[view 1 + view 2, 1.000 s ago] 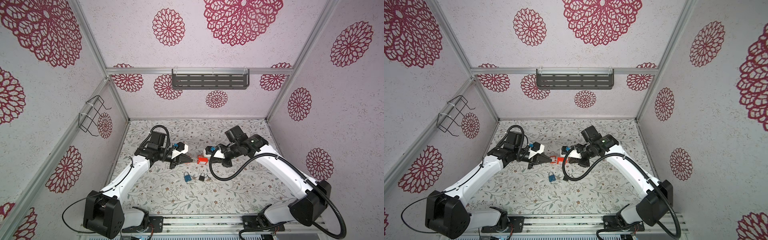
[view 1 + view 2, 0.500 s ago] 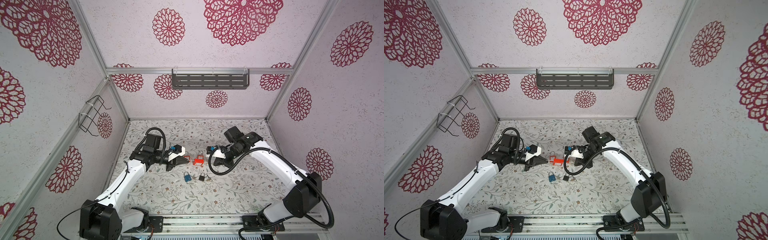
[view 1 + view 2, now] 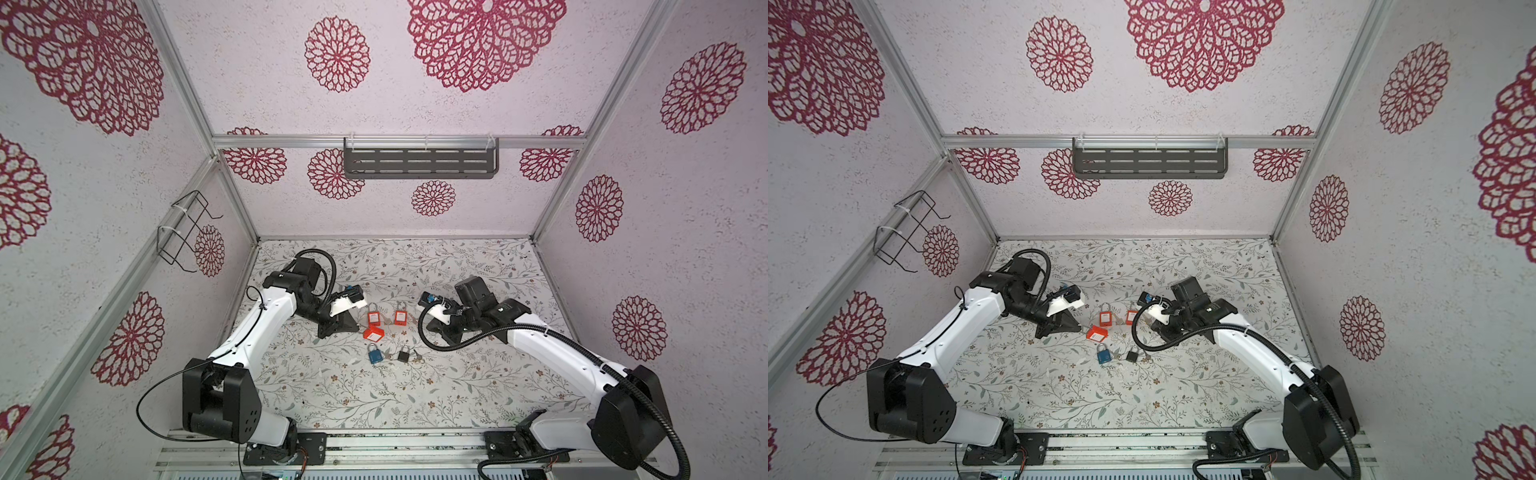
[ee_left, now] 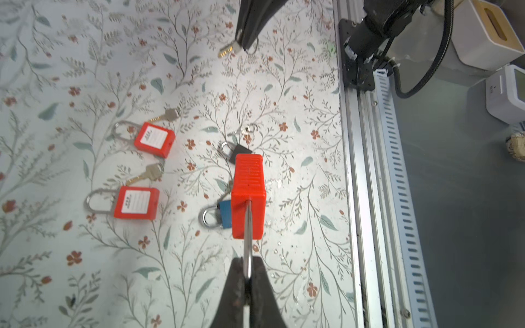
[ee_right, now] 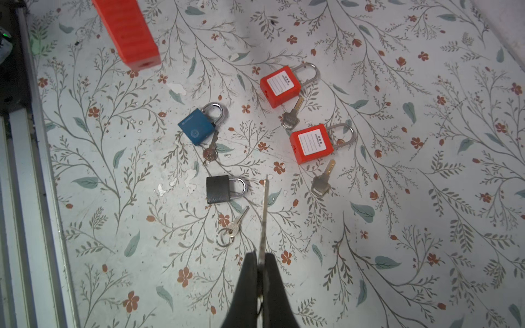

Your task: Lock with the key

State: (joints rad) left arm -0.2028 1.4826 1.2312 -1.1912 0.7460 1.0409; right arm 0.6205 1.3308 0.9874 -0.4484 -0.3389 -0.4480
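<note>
Floral paper covers the table [image 3: 374, 399], and red rosettes dot the booth walls. In both top views, below the middle of the frame, the left gripper [image 3: 353, 328] is clamped on a held padlock [image 3: 372, 333], which is raised off the surface. The spare padlocks [image 3: 375, 355] lie loose around it. Right of centre, the right gripper [image 3: 435, 330] is closed as well, but what it pinches is too small to tell here.

In the left wrist view, the left gripper's fingers [image 4: 235, 284] squeeze the steel shackle [image 4: 247, 235] edge-on. The red body juts forward, probably to offer its far end to the other arm. That end faces away from this camera. Opposite, the right gripper grips a key [image 4: 227, 51], well apart from the lock.

In the right wrist view, the fingers [image 5: 247, 278] are pressed onto the key's head. The blade [image 5: 265, 210] points straight out as a thin line, so its teeth cannot be read. The held padlock is cut off by the frame edge, and its keyhole [image 5: 145, 64] shows only as a dark dot. Blade and keyhole are not yet lined up.
</note>
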